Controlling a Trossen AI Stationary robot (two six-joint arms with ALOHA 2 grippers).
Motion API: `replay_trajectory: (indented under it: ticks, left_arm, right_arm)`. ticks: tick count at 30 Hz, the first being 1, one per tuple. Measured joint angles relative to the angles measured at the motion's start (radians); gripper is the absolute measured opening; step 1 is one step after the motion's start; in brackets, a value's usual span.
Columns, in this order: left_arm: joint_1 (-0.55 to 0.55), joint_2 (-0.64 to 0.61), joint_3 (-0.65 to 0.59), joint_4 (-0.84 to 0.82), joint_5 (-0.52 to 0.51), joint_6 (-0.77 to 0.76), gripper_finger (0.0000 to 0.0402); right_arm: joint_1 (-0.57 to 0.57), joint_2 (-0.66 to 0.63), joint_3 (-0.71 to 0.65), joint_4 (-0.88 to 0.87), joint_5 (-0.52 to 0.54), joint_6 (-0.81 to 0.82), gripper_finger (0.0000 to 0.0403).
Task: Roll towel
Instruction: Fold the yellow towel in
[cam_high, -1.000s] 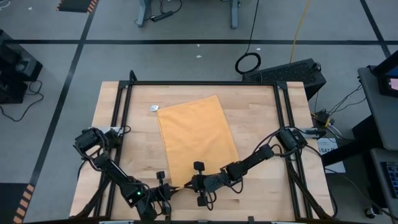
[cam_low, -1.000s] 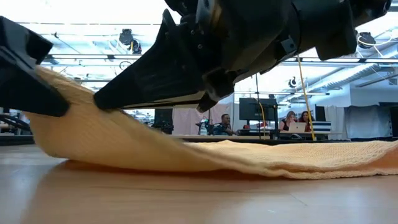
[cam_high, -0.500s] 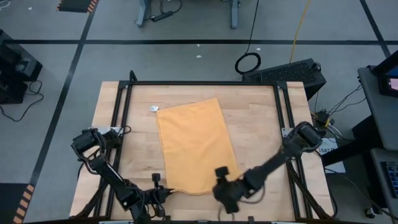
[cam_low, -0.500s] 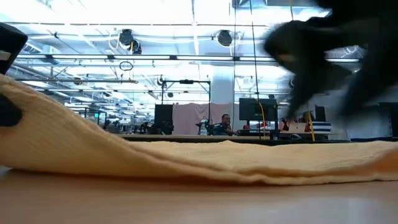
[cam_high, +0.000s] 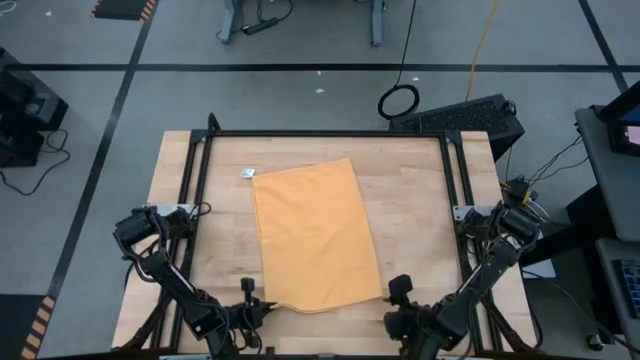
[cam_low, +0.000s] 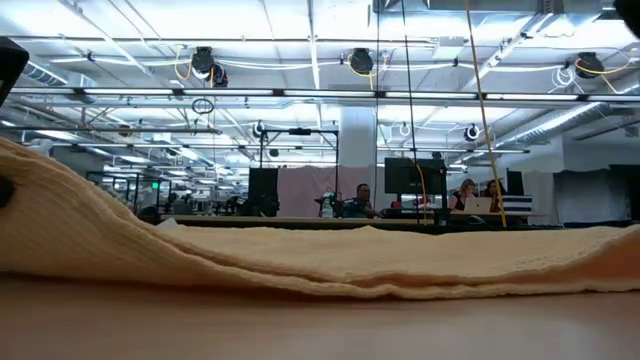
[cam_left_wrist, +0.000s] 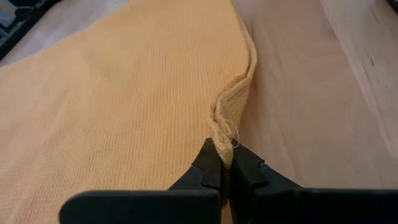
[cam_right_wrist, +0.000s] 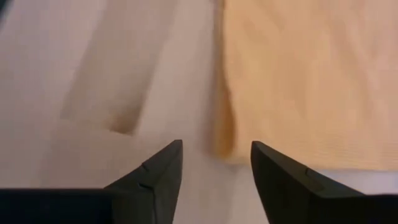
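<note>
Pinching the near-left corner of the towel (cam_left_wrist: 143, 99) in the clenched left gripper (cam_left_wrist: 225, 163), lifting it for rolling; hovering the right gripper (cam_right_wrist: 216, 163) spread, empty, beside the near-right corner for a matching grip.

Lab – ceiling trusses (cam_low: 300, 95), monitors (cam_low: 408, 176)

A pale wooden table (cam_high: 410, 200) with a black metal frame along its sides (cam_high: 330, 133) carries one soft mustard-yellow cloth towel (cam_high: 312, 235) — spread flat, slightly askew — with a small white tag (cam_high: 247, 174) at its far left corner; its near left corner is lifted off the wood.
</note>
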Motion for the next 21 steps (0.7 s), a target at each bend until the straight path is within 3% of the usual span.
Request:
replay_trajectory:
  ticks: [4,9,16,21]
  left_arm:
    - [0.000,0.000,0.000,-0.008,-0.001,0.000,0.0004]
    - [-0.002,0.000,0.000,-0.021,-0.002,0.000,0.0004]
    - [-0.002,0.000,0.000,-0.025,-0.002,-0.001,0.0004]
    - [-0.002,0.000,0.000,-0.025,-0.002,0.000,0.0004]
  right_arm:
    - [-0.002,0.019,0.000,-0.030,0.069,-0.038,0.0159]
    - [-0.010,0.042,0.000,-0.063,0.071,-0.186,0.0151]
    - [-0.012,0.044,-0.001,-0.137,0.074,-0.325,0.0184]
    - [-0.021,0.044,-0.057,-0.010,0.064,-0.414,0.0212]
